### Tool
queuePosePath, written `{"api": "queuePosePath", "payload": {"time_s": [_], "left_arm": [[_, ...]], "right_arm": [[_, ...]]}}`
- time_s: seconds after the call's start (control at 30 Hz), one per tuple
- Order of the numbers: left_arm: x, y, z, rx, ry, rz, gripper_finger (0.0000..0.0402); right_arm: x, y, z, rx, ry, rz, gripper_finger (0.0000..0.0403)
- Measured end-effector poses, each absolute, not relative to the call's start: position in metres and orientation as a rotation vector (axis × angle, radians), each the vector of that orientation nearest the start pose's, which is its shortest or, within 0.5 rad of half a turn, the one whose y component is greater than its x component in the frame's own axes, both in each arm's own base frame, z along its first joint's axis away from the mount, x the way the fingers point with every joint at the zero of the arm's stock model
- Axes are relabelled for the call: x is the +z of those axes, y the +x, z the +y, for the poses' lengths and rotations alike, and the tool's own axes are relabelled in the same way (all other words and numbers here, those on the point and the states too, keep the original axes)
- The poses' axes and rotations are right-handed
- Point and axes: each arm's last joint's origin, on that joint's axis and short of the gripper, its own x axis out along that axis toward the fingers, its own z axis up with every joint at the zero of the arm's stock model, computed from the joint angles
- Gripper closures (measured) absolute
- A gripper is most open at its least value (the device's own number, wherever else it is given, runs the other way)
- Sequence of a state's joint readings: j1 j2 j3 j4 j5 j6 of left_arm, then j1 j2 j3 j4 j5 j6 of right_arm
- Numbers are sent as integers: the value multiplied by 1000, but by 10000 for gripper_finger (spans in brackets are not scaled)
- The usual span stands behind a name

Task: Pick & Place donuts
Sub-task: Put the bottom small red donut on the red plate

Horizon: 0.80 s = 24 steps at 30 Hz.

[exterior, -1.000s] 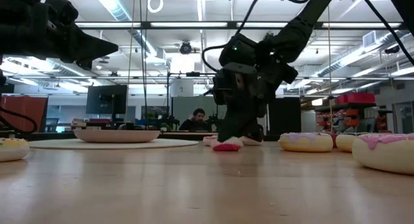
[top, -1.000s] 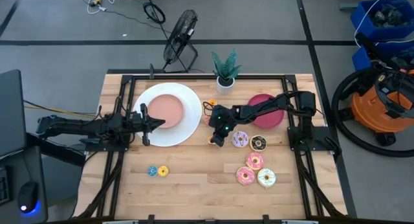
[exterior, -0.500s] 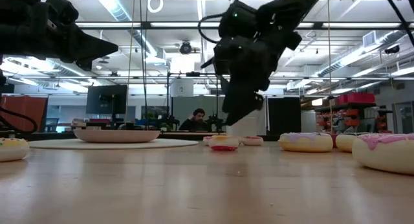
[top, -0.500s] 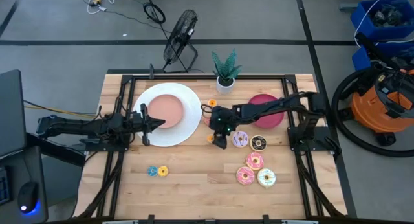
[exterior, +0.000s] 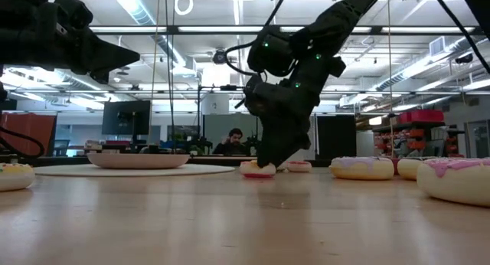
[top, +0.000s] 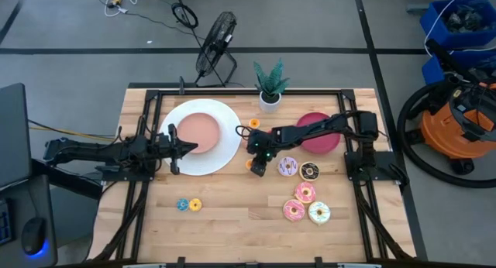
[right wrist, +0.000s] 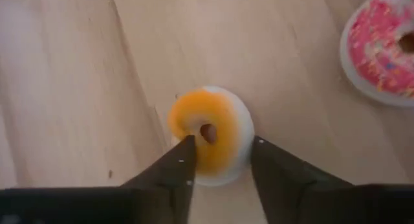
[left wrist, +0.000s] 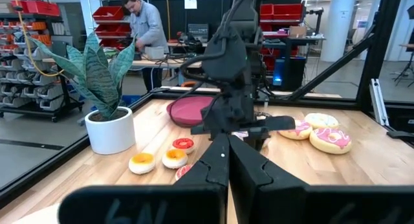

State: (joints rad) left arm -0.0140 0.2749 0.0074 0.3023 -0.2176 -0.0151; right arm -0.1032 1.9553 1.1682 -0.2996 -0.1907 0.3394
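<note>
right gripper [right wrist: 220,160]: down at mid-table, fingers spread either side of a small orange donut [right wrist: 208,133], not clamped yet
high view: that donut mostly hidden under the gripper [top: 258,164]; right wrist view shows it whole, flat on the wood
big donuts [top: 306,192]: clustered toward the table's right-front
left gripper [top: 192,147]: over the white plate [top: 225,153] near the left edge, fingers pressed together, empty

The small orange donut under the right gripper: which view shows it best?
The right wrist view: the small orange donut sits between the right gripper's fingers, ring and hole plain. The high view shows an orange sliver; the low view a side-on edge; the left wrist view hides it.
</note>
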Motion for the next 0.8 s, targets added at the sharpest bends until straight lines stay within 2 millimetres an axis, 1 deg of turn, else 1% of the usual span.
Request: {"api": "queuePosePath", "payload": {"time_s": [0.13,0.17,0.2,0.3,0.37,0.47,0.57,0.7,0.8], "left_arm": [[172,114,5,203,-19,-36,395],[172,114,5,201,-19,-36,395],[172,114,4,197,-19,-36,395],[169,116,3,178,-15,-9,397],[168,119,2,167,-15,-4,397],[166,125,0,156,-12,10,397],[162,133,0,154,-5,41,398],[156,143,-1,154,-1,70,398],[150,152,-3,145,8,111,388]], "right_arm": [[137,380,-30,-97,356,1083,360],[139,381,-29,-91,317,1088,379],[141,380,-26,-94,274,1098,388],[148,378,-12,-179,100,1103,386],[154,375,0,-264,-73,1102,392],[161,373,22,-394,-324,1053,397],[165,374,44,-461,-502,977,397],[164,376,70,-457,-604,812,400],[165,378,85,-420,-637,695,401]]}}
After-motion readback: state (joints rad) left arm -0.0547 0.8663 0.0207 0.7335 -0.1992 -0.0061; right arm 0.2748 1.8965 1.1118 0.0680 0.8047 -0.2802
